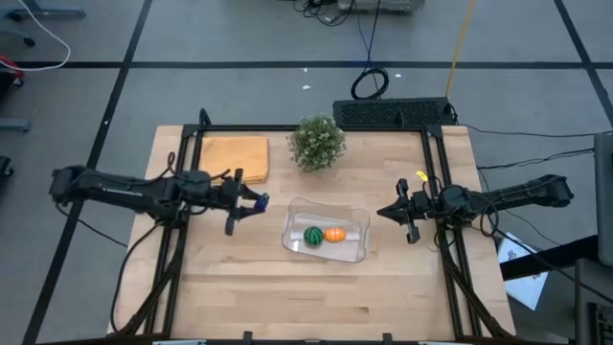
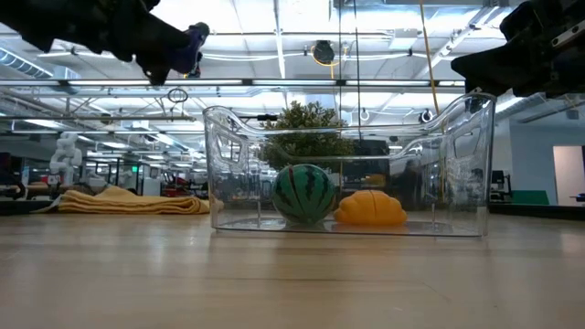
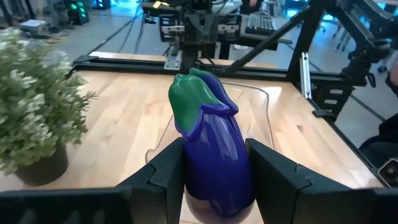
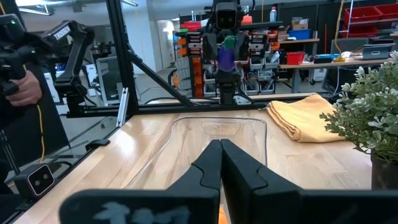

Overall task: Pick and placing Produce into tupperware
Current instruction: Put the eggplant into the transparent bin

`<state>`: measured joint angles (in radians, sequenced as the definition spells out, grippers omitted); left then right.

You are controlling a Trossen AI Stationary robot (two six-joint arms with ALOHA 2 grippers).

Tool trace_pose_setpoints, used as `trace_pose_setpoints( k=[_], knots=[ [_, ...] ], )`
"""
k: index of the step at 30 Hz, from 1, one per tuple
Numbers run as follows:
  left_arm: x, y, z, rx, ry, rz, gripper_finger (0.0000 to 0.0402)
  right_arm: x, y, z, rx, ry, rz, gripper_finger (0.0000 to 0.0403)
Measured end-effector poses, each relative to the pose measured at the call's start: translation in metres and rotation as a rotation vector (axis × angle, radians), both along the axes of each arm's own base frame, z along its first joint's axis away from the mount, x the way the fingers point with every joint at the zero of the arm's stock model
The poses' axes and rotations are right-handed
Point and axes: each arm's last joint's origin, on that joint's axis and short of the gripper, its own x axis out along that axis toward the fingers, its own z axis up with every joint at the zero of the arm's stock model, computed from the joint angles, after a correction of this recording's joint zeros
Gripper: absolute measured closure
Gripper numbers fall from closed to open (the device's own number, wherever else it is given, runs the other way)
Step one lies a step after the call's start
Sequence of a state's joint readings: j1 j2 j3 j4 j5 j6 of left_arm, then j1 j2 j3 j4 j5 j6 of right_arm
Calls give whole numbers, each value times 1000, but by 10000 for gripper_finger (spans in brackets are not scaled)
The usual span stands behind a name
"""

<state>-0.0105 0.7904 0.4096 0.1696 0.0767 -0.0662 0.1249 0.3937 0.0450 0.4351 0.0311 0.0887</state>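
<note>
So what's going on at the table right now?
The left gripper is shut on the toy eggplant, held in the air to the left of the clear tupperware, not yet over it. The toy watermelon and the orange piece already lie inside the container. The right gripper waits, shut and empty, at the container's right side. A potted plant and a folded yellow cloth sit behind.

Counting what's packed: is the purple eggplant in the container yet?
No, the left claw holds the eggplant up, short of the container.

Bright, even overhead light; ceiling strips glare in low view, background soft
</note>
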Motion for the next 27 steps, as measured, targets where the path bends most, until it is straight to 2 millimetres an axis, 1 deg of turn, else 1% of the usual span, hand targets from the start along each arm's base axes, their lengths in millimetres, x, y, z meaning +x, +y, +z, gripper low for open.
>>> trace_pose_setpoints(
  k=[8, 12, 20, 27],
  knots=[
    [28, -1, 16, 23, 26, -38, 250, 0, 0, 0, -3, 0, 0, 403],
    [44, -2, 21, 28, 48, -67, 250, 0, 0, 0, -3, 0, 0, 403],
    [78, 3, 25, 45, 87, -134, 250, 0, 0, 0, -3, 1, 0, 403],
    [102, 7, 24, 29, 112, -179, 250, 0, 0, 0, -3, 1, 0, 403]
  ],
)
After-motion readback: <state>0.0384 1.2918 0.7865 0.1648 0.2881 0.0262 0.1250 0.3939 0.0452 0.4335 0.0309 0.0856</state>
